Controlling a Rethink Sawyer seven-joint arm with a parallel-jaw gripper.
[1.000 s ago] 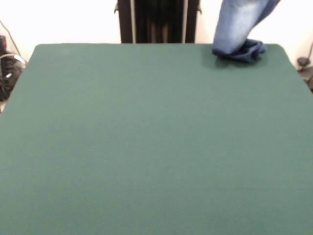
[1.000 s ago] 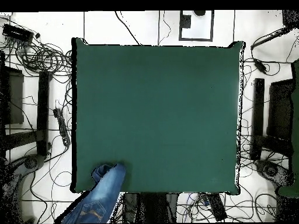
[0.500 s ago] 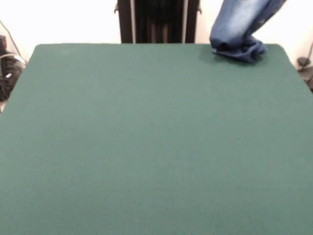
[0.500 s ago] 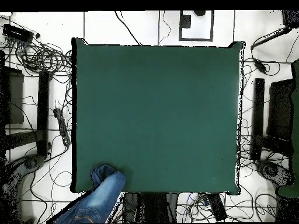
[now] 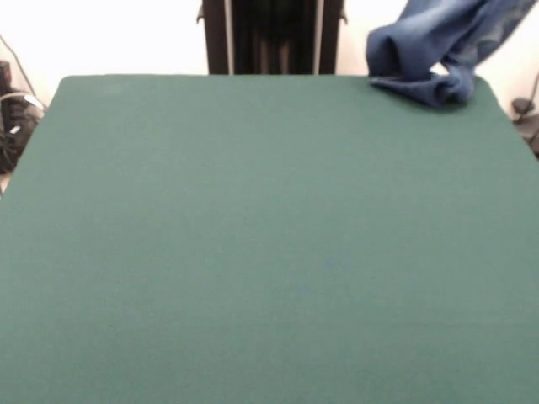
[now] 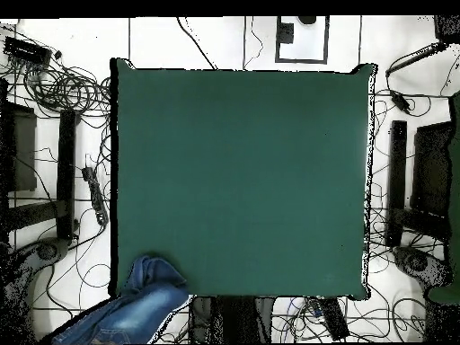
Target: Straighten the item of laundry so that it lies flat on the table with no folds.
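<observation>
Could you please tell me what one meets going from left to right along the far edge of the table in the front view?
Bare green table → the dark pedestal standing behind the edge → the bunched blue jeans at the far right corner, rising out of the top of the picture.

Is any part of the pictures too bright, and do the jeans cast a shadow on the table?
Front view: the wall behind is washed out white; the jeans leave only a faint shadow on the table. Overhead view: the floor is glaringly bright, the cloth evenly lit.
</observation>
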